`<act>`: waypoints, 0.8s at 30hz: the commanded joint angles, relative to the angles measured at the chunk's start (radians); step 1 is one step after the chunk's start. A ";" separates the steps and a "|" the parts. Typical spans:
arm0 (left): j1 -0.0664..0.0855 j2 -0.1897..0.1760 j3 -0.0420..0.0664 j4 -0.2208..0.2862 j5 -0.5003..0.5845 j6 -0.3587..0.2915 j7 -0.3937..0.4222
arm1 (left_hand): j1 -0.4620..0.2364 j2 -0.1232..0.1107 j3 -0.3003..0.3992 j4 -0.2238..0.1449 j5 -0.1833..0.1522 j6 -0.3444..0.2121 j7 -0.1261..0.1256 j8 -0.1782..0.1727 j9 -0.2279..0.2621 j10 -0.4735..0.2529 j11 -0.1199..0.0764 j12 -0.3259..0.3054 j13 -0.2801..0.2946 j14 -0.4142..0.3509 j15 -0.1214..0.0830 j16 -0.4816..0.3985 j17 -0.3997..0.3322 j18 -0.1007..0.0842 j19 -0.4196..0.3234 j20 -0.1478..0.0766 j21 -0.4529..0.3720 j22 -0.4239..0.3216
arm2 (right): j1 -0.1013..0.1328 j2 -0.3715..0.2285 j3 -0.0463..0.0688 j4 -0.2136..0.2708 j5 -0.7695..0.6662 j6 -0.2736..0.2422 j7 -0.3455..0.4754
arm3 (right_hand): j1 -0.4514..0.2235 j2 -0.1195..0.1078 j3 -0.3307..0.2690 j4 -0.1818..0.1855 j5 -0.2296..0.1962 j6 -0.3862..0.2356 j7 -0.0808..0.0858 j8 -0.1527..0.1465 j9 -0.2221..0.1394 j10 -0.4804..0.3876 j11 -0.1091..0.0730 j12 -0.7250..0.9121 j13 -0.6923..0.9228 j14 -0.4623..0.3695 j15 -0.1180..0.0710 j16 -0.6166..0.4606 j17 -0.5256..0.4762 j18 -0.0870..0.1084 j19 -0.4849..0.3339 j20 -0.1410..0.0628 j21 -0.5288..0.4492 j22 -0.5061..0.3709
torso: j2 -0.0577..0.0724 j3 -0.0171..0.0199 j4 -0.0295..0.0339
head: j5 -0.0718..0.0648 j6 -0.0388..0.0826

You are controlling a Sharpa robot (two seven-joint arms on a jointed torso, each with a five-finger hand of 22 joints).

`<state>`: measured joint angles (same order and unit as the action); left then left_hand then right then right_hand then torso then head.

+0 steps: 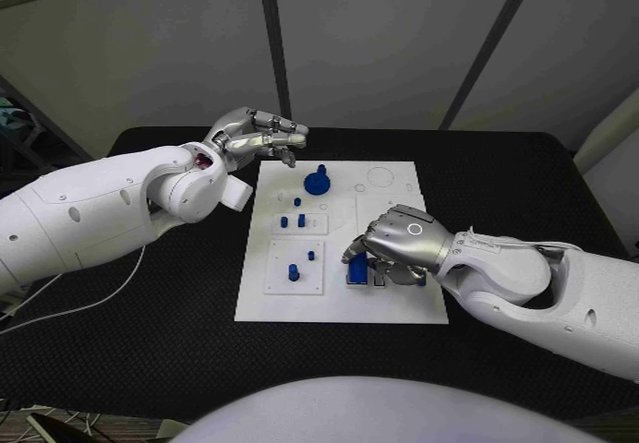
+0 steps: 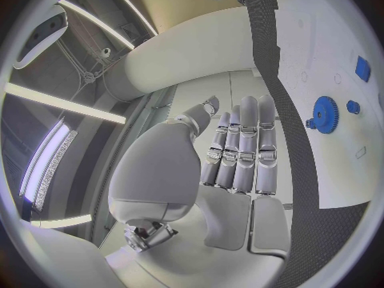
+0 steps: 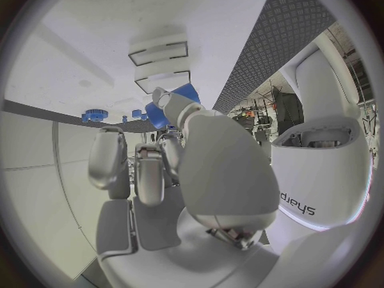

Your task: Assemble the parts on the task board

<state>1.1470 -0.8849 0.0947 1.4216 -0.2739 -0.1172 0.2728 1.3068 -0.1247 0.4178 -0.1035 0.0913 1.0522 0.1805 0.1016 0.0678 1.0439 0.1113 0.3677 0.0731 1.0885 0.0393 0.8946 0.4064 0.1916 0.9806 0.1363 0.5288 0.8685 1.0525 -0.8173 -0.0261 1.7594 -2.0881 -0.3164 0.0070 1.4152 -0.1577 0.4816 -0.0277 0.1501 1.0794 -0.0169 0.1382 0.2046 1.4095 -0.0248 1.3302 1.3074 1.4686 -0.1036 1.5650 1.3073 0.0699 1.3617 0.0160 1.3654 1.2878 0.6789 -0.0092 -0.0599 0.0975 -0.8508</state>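
Assembly step in progress. The right hand [image 1: 400,242] bears down on a blue block [image 1: 357,269] at the near right part of the white task board [image 1: 400,309], fingers curled round it; it appears to hold the block while seating it. The left hand [image 1: 261,137] hovers just beyond the board's far left corner, fingers partly curled and together, holding nothing. A blue gear [image 1: 317,181] stands on the board's far half; small blue pegs [image 1: 301,220] stand left of the block. Next move, as judged: press the block home without tilting. Bare black worktop [image 1: 147,332] surrounds the board.
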 commanded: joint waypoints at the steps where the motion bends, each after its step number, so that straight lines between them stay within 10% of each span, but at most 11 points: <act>1: 0.001 0.000 0.001 0.004 0.002 0.006 0.004 | -0.001 0.010 -0.006 0.001 -0.001 -0.006 -0.003 0.002 -0.002 -0.006 0.001 0.007 -0.001 -0.006 0.001 0.005 -0.002 -0.012 0.003 0.007 -0.006 0.000 | 0.002 0.011 0.000 -0.011 0.028 0.015 0.005 | -0.013 -0.001 -0.007 0.002 -0.006 0.073 0.072 0.003 0.012 -0.004 0.004 0.002 0.029 0.102 0.006 0.006 0.264 0.001 0.005 0.002 0.004 0.002 | 0.001 0.0001 0.0007 | 0.003 -0.002; 24: 0.001 0.002 0.001 0.000 0.002 0.007 0.004 | -0.001 0.010 -0.006 0.001 -0.001 -0.006 -0.003 0.002 -0.002 -0.006 0.001 0.007 -0.001 -0.006 0.001 0.005 -0.002 -0.012 0.003 0.007 -0.006 0.000 | 0.001 0.041 -0.001 -0.049 0.049 0.064 0.024 | -0.012 0.000 -0.008 0.000 -0.005 0.070 0.071 -0.001 0.011 -0.009 0.002 -0.004 0.024 0.102 0.006 0.006 0.264 0.003 0.000 0.003 -0.002 -0.005 | -0.001 0.0008 -0.0009 | 0.005 -0.011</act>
<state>1.1471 -0.8839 0.0947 1.4212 -0.2739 -0.1173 0.2726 1.3068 -0.1247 0.4178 -0.1035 0.0913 1.0522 0.1804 0.1016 0.0678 1.0440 0.1112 0.3677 0.0733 1.0885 0.0393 0.8946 0.4065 0.1916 0.9806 0.1363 0.5288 0.8685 1.0523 -0.7763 -0.0266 1.7091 -2.0447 -0.2718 0.0193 1.4073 -0.1600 0.4775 -0.0263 0.1481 1.0790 -0.0165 0.1350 0.2048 1.4058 -0.0212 1.3302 1.3074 1.4686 -0.1036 1.5650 1.3078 0.0699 1.3617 0.0160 1.3653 1.2835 0.6783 -0.0081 -0.0609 0.1027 -0.8618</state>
